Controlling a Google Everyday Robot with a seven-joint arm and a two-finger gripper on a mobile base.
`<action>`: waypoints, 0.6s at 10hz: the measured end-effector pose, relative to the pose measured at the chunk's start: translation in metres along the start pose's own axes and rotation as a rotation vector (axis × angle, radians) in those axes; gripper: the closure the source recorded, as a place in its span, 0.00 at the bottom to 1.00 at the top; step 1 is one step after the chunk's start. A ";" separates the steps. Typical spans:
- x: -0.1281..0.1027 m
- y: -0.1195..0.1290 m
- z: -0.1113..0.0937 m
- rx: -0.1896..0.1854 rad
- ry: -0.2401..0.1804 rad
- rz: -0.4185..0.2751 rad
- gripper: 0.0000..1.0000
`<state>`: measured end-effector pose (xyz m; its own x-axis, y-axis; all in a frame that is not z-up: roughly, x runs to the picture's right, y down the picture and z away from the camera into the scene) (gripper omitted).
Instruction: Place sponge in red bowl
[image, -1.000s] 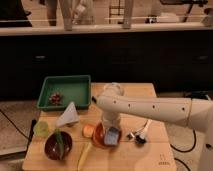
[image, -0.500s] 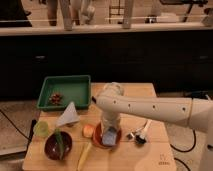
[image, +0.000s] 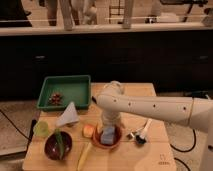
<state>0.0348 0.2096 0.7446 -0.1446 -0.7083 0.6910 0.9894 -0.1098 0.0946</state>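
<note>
Sponge (image: 108, 136): a small blue-grey block with soft, rounded edges, much smaller than the bowl around it. It shows as a pale, cool patch against the orange-red.
Sponge position: inside the red bowl, about at its middle and directly under the pincer. Whether it rests on the bowl's floor or hangs just above it cannot be told.
Red bowl (image: 119, 139): shallow, round and orange-red, with a terracotta-like rim. It stands on the tabletop near the front edge, roughly at the middle.
Pincer (image: 108, 127): at the end of the white arm, pointing straight down into the red bowl and just above the sponge. Whether it is wide, narrow or gripping the sponge cannot be told.
Arm (image: 150, 106): white, reaching in from the right across the tabletop, then bending down at a rounded joint above the bowl.
Tabletop (image: 155, 152): light wood.
Green tray (image: 75, 82): at the back left, with a small reddish-brown cluster (image: 56, 98) in its near left corner.
Pale cloth (image: 68, 115): grey-white and triangular, in front of the tray.
Maroon bowl (image: 50, 148): at the front left, holding a green item (image: 60, 141).
Yellow-green round item (image: 41, 128): near the left edge, behind the maroon bowl.
Orange item (image: 88, 131): just beside the red bowl on its left.
Yellow long item (image: 84, 156): at the front, between the two bowls.
Dark-and-white tool (image: 141, 133): lying to the right of the red bowl, apart from it.
</note>
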 end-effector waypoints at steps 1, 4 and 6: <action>0.001 0.002 -0.001 -0.001 0.000 0.001 0.20; 0.002 0.006 -0.006 0.000 0.004 0.003 0.20; 0.003 0.008 -0.010 0.002 0.009 0.005 0.20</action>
<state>0.0425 0.1992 0.7402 -0.1398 -0.7153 0.6847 0.9902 -0.1050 0.0925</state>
